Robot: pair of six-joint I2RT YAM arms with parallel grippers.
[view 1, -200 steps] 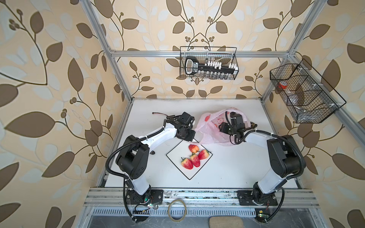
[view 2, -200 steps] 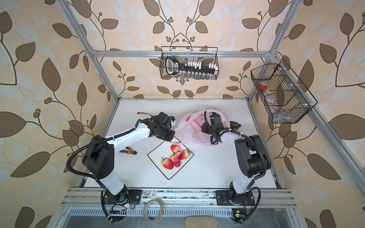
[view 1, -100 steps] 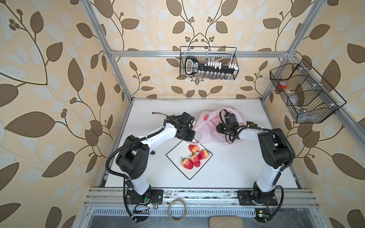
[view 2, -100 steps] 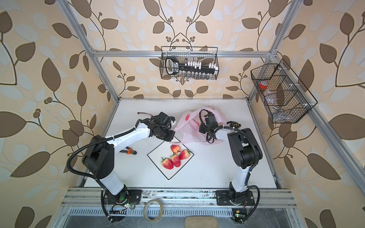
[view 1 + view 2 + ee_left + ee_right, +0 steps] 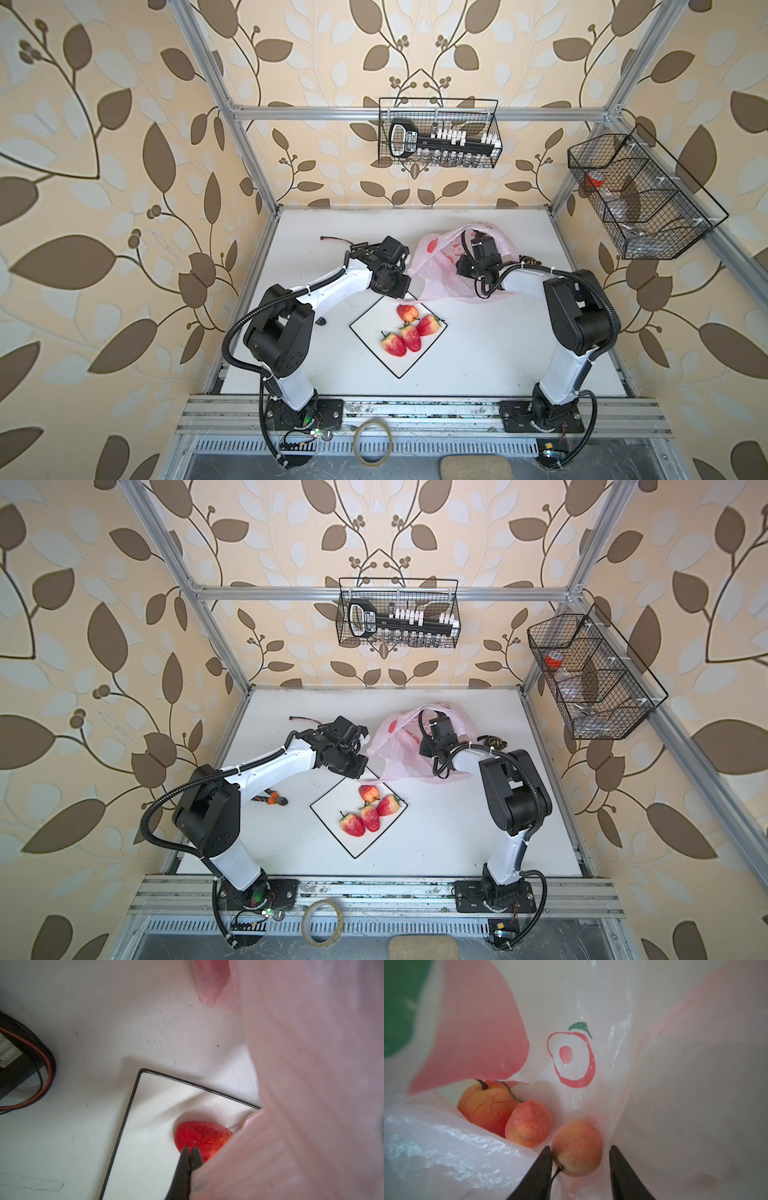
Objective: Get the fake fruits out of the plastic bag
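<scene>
1. In both top views a white table (image 5: 490, 365) sits inside a metal frame, walled with leaf-patterned wallpaper. Two wire baskets (image 5: 438, 133) hang on the walls. The pink plastic bag (image 5: 432, 278) lies toward the far side, just beyond a black-rimmed white plate (image 5: 397, 363) that bears four fake fruits (image 5: 409, 334). The right arm reaches into the bag's open mouth, and the left arm ends between bag and plate.
2. The left wrist view shows the left hand (image 5: 190, 1150). Its fingers are pressed together, closed on a fold of the bag, whose blurred film fills one side. The tips hang over one red fruit near the plate's corner.
3. Only the right wrist view sees inside the bag, where three pinkish-orange fruits lie. The right hand (image 5: 580, 1147) stands apart around the nearest one. One finger touches it and the other is just clear.
</scene>
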